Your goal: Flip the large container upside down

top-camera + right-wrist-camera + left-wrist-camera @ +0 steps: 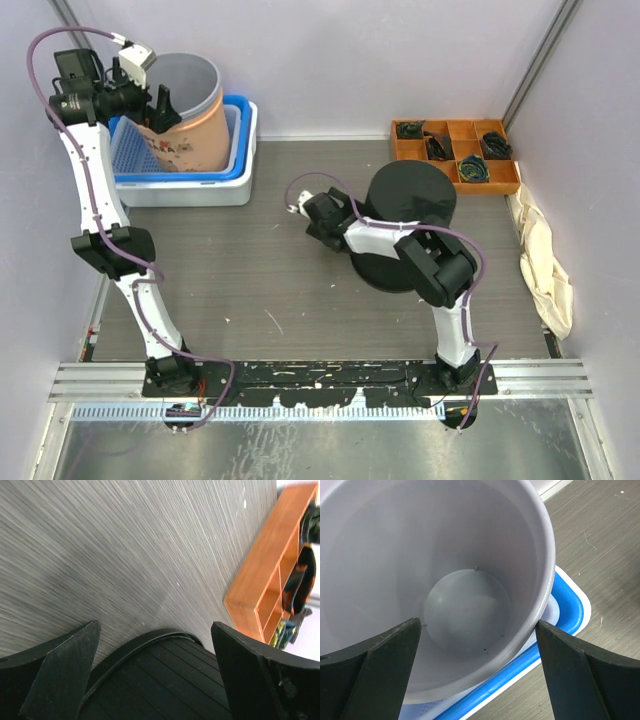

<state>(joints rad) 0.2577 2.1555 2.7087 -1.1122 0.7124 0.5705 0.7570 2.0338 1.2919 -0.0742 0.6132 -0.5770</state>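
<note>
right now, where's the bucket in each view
top: the bucket is at upper left, sitting in the blue basket.
left wrist: the bucket fills most of the picture, its mouth toward the camera, with the basket rim at lower right.
right wrist: not in it.
shared landmark: the basket in top and left wrist; the table in all three.

Peach bucket (197, 132), mouth up, in blue basket (236, 160)
</note>
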